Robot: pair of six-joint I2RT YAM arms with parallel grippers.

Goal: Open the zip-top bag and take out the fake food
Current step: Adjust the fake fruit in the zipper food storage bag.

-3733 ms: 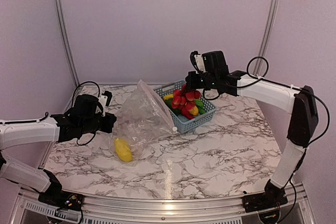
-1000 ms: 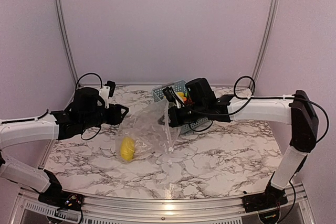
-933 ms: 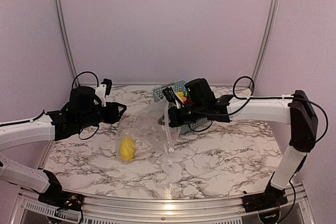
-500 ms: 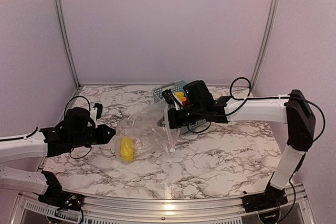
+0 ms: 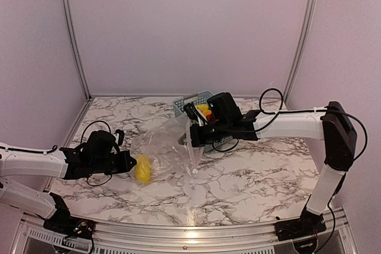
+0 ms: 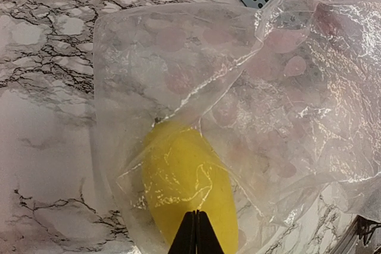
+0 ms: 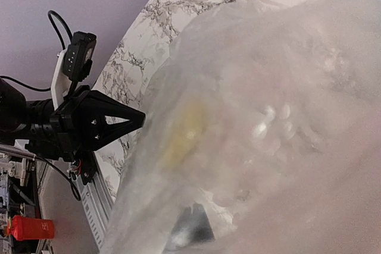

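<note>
The clear zip-top bag (image 5: 169,147) lay crumpled on the table (image 5: 250,176), a yellow lemon-like toy (image 5: 143,168) inside, its far edge held up by the right gripper (image 5: 191,129) reaching into the bag, the left gripper (image 5: 128,163) pinched together on the film over the toy.

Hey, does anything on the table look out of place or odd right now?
One yellow toy piece lies inside the crumpled bag, while the other toy food shows in the basket behind. The bag hangs askew, one edge propped up by the right gripper. Nothing looks spilled or damaged.
</note>
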